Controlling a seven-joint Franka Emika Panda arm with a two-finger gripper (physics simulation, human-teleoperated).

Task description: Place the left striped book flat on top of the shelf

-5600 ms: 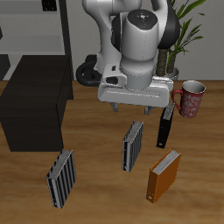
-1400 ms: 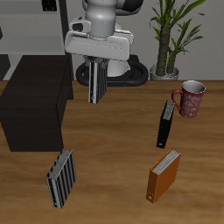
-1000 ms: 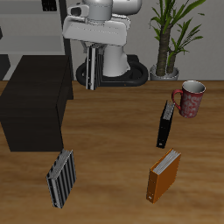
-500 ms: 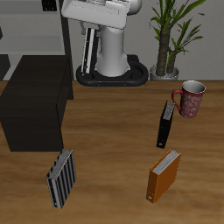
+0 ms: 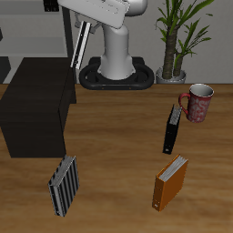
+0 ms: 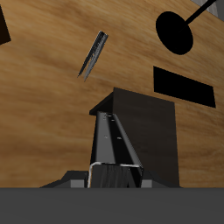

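Wrist view: gripper (image 6: 114,171) clamped on the thin black-and-white striped book (image 6: 114,144), its spine running out from between the fingers over the low matte-black boxy shelf (image 6: 144,131).
Change: book has risen from beside the shelf and now tilts, so laying flat has begun.
Exterior view only: arm's height; 1 second striped book (image 5: 62,185) on the table.

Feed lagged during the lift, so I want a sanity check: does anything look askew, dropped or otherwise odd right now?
Only the carried striped book: it hangs tilted in the end effector, above the shelf edge, not yet flat. The other striped book, black book, orange book and mug stand upright.
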